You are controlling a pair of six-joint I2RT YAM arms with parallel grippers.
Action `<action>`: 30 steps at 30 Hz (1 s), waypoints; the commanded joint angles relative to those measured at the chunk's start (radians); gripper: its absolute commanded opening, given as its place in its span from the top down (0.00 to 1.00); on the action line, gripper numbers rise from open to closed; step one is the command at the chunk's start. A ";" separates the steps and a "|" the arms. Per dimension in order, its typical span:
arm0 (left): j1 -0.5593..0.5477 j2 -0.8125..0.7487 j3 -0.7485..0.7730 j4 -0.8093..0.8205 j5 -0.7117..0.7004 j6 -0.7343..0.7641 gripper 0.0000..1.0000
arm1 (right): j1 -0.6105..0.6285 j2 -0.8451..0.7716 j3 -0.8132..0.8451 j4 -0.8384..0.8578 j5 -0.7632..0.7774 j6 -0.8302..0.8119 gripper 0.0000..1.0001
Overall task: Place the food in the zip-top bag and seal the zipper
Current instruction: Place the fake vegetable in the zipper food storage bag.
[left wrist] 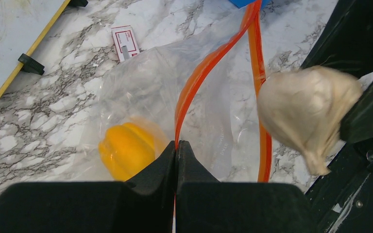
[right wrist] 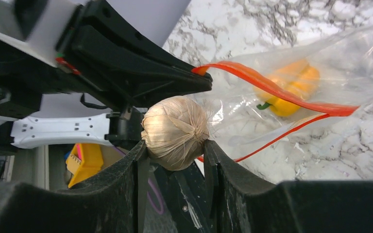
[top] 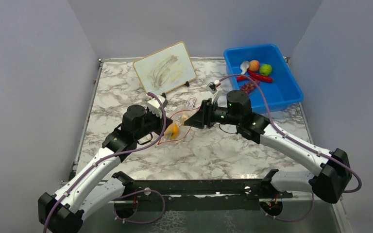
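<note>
The clear zip-top bag [top: 177,124] lies mid-table with the orange-yellow pepper [left wrist: 126,150] inside it. My left gripper [left wrist: 177,144] is shut on the bag's red-orange zipper strip [left wrist: 199,77] and lifts one lip, so the mouth gapes. My right gripper [right wrist: 175,145] is shut on a beige garlic-like bulb [right wrist: 175,131] and holds it at the open mouth, just outside the strip [right wrist: 272,85]. The bulb also shows in the left wrist view [left wrist: 306,109]. In the top view the two grippers meet over the bag, left gripper [top: 164,121] and right gripper [top: 188,122].
The blue bin [top: 281,99] at the back right holds a white mushroom [top: 244,65], a peach fruit [top: 254,65], a green fruit [top: 265,69], a red chili [top: 261,76] and grapes [top: 247,87]. A small whiteboard [top: 164,68] stands behind. A red-and-white card [left wrist: 125,42] lies beside the bag.
</note>
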 commanded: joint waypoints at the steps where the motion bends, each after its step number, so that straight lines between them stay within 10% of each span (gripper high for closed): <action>1: 0.007 0.000 -0.003 0.029 0.036 -0.008 1.00 | 0.040 0.074 0.026 0.001 0.053 0.009 0.77; 30: 0.006 -0.020 -0.004 0.030 0.062 -0.009 1.00 | 0.061 0.145 0.070 -0.097 0.172 -0.102 0.32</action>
